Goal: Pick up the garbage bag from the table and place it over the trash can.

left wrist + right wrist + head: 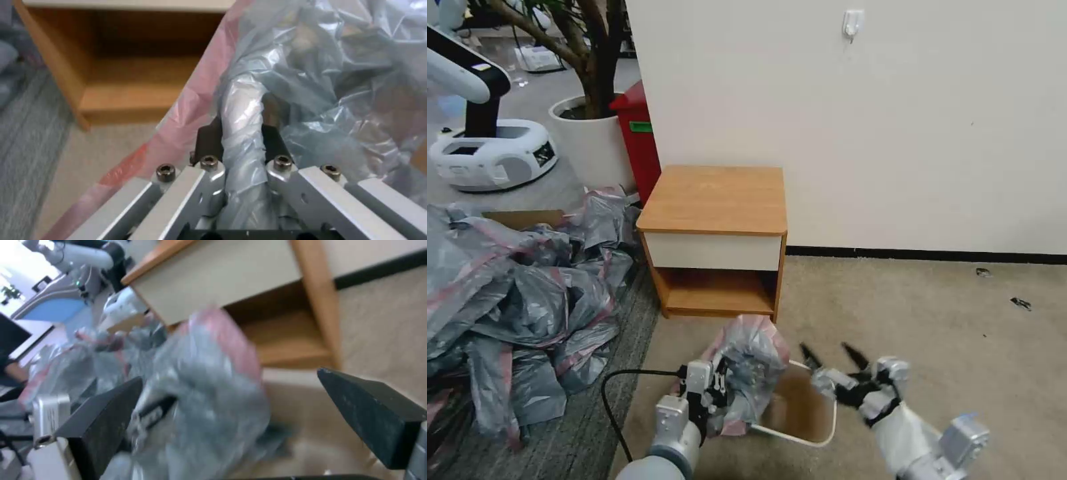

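Heap of bags (514, 293) beside table (715, 200); garbage bag (750, 373) overhangs trash can (800, 410).

Silver arms, black cable (627, 380), hex screws (209, 162), black jaws.

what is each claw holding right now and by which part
The left claw is shut on the garbage bag, pinching a twisted bunch of its grey plastic. The right claw is open and holds nothing.

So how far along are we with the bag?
Pickup looks done: the table top is bare and the left gripper is shut on the bag, held at the can's left rim. The right gripper is open beside it. The bag is still bunched, not spread over the rim.
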{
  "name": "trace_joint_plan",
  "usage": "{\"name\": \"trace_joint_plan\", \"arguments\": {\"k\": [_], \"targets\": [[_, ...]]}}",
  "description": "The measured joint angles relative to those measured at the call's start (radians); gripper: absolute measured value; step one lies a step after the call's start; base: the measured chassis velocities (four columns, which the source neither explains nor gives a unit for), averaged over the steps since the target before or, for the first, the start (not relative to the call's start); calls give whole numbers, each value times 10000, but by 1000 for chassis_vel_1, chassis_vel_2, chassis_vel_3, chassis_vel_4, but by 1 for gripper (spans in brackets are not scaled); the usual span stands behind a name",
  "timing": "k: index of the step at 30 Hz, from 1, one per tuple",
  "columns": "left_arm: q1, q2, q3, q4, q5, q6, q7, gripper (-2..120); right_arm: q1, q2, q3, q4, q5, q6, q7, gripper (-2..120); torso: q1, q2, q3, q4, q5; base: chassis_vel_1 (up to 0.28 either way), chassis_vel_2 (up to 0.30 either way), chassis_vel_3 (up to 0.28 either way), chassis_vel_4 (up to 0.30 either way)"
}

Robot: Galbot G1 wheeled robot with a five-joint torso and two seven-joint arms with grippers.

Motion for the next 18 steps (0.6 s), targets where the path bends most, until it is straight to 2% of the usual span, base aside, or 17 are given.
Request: {"name": "trace_joint_plan", "arguments": {"k": [9,11,13,15,18], "targets": [[192,-25,-685,-480,-196,-473,459,7,913,632,-1519,-177,1051,-501,1358,99,0,0,0,0,-1,0,0,0,0],[211,-28,-719,-499,-202,-528,506,7,999,690,-1586,-228,1112,-501,1444,99,0,0,0,-1,-1,0,0,0,0],[291,-23,-848,-590,-212,-698,705,7,1630,1048,-1775,-594,1392,-514,2135,99,0,0,0,0,0,0,0,0,0],[322,-14,-873,-653,-251,-715,760,7,1833,1150,-1793,-697,1524,-500,2339,99,0,0,0,0,1,0,0,0,0],[358,-12,-898,-758,-337,-728,844,7,2138,1269,-1780,-819,1758,-522,2466,93,0,0,0,0,0,0,0,0,0]]}}
